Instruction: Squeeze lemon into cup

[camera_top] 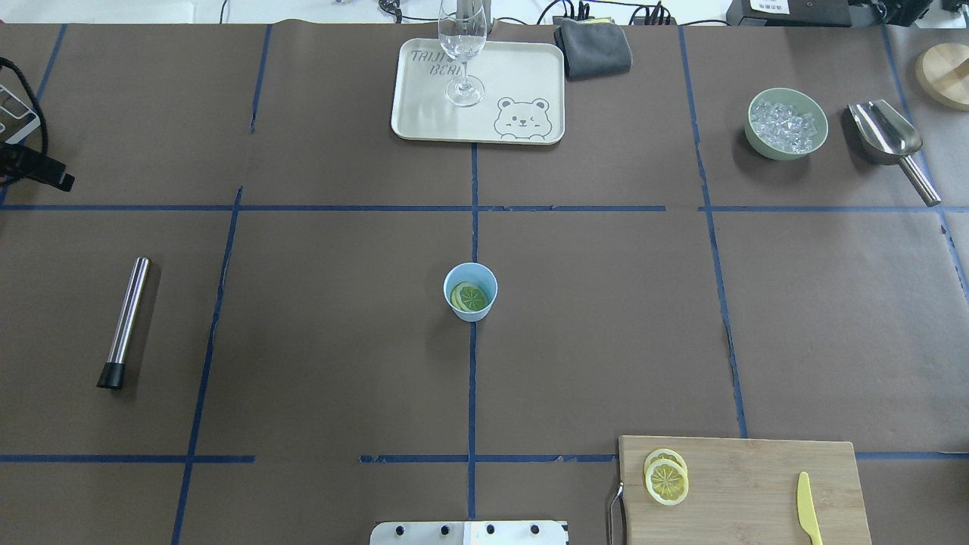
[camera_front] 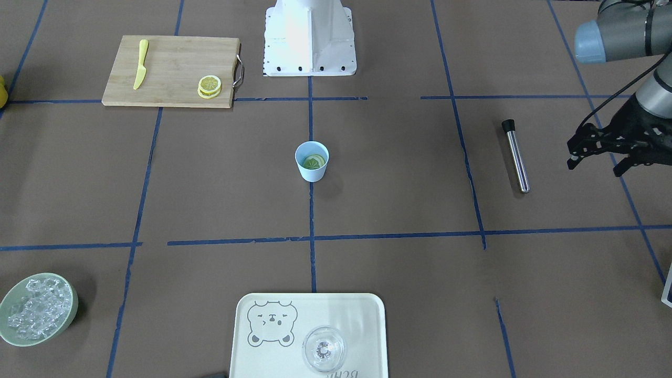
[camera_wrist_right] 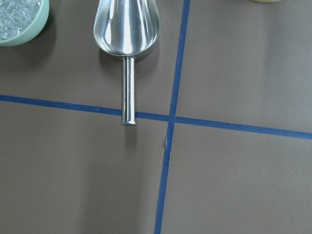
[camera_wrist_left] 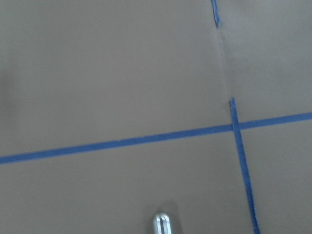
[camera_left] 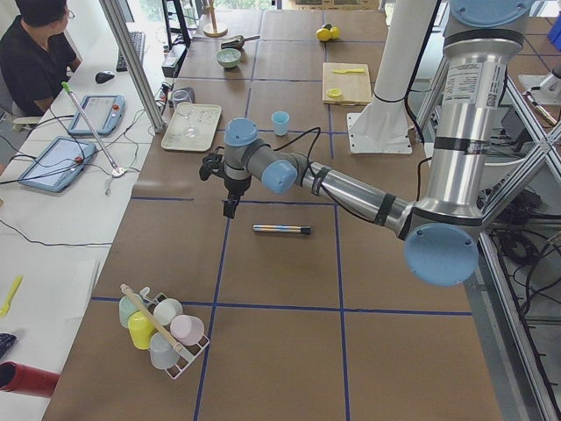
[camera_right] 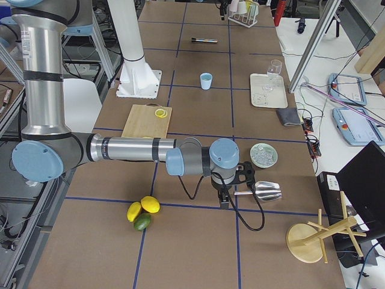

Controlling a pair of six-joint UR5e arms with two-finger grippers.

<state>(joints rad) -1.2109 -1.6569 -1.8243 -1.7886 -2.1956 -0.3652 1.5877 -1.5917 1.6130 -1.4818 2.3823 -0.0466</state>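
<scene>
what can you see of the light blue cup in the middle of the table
The cup is small and light blue, looks like plastic, tapers toward its base and has no handle. It stands upright, mouth open, near the middle of the brown table, right on a blue tape line. Lime slices lie inside it below the rim, seemingly tilted. Apart from the table and the slices, nothing touches the cup.
</scene>
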